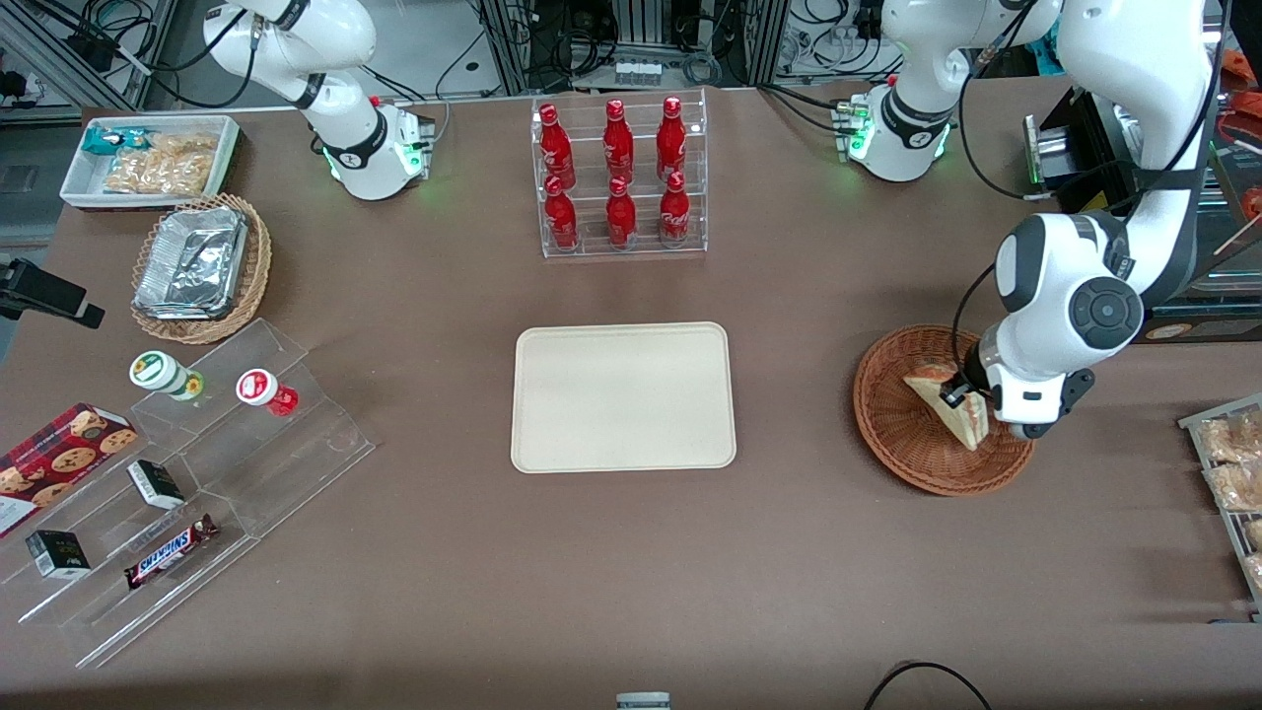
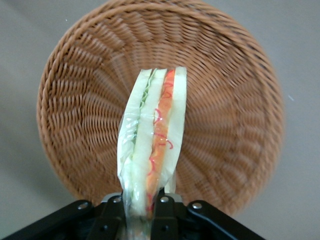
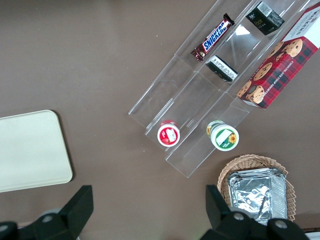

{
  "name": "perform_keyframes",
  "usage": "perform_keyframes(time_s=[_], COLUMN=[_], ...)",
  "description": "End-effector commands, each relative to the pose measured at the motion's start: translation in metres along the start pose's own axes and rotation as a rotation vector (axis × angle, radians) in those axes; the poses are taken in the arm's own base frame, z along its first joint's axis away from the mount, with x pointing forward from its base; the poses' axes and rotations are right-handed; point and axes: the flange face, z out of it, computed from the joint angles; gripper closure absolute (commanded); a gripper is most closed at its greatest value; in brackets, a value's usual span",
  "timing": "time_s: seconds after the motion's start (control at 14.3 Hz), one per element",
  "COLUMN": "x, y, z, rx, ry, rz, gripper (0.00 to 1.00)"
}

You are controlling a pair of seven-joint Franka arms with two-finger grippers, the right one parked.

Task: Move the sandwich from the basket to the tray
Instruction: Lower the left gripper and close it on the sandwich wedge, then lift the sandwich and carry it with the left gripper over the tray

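Clamping the sandwich [image 2: 152,150] between its two black fingers [image 2: 162,217], the gripper [image 1: 961,396] sits low over the basket [image 1: 892,434] at the right of the front frame, toward the working arm's end of the table. Seen from the wrist, the wedge stands on edge, wrapped in clear film, with bands of green and red filling running between the pale bread slices, and the woven bowl [image 2: 75,100] spreads out under it. From the front, the sandwich [image 1: 961,412] shows as a pale triangle inside the basket's rim; whether it touches the weave cannot be told.

Well apart from the basket, in the middle of the frame, lies the tray [image 1: 623,396], flat and bare on the brown table [image 1: 631,592]. Farther from the front camera than the tray stands a clear rack of red bottles [image 1: 619,177].

At the left of the frame, toward the parked arm's end, a tan wicker basket with foil containers [image 1: 197,264] sits near a white bin of snacks [image 1: 148,158], and a clear stepped stand [image 1: 187,493] carries a Snickers bar [image 1: 170,552].
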Motion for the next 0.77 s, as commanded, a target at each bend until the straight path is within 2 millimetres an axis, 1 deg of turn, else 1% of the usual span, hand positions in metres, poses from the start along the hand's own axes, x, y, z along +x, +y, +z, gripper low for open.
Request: perform_keyframes(time_s=[0.0,0.07,0.14,0.21,0.35,0.42,0.49,0.63,0.7], x=[-0.044,-0.06,-0.07,-0.09,-0.121,-0.139,-0.155,-0.193,-0.213], y=[0.058,0.077,0.09,0.113,0.154,0.177,0.195,0.241,0.261], z=[-0.027,-0.03,-0.032,-0.037,-0.03,-0.025,-0.021,-0.009,-0.004], rx=[0.047,0.071,0.079,0.071,0.074,0.058,0.041,-0.012,-0.027], ry=[0.01,0.049,0.07,0.087,0.087,0.077,0.067,0.019,0.01], rz=[0.118,0.243,0.328,0.388,0.442,0.446,0.458,0.48,0.486], gripper=[0.97,0.96,0.95,0.94,0.96,0.97,0.98,0.99,0.99])
